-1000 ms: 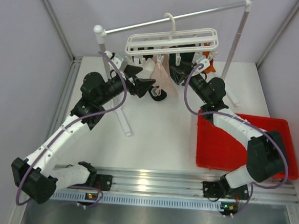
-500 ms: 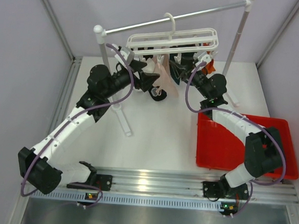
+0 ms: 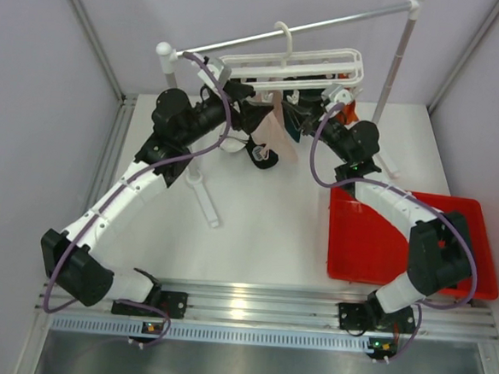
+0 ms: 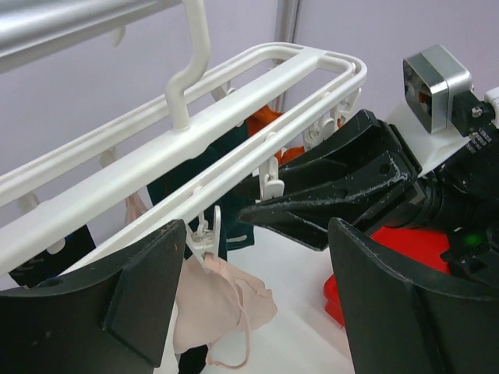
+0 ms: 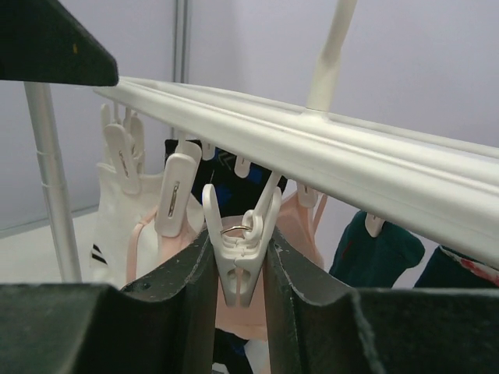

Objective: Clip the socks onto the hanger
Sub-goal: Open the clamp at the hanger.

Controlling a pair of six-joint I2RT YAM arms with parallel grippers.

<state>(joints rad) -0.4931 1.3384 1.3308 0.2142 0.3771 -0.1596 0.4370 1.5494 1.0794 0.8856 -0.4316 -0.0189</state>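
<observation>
My right gripper pinches one white clip under the hanger, a finger pressed on each side of it. My left gripper gapes wide and holds nothing, just below the hanger's rail. A pale pink bra, a dark teal sock and an orange sock hang clipped.
</observation>
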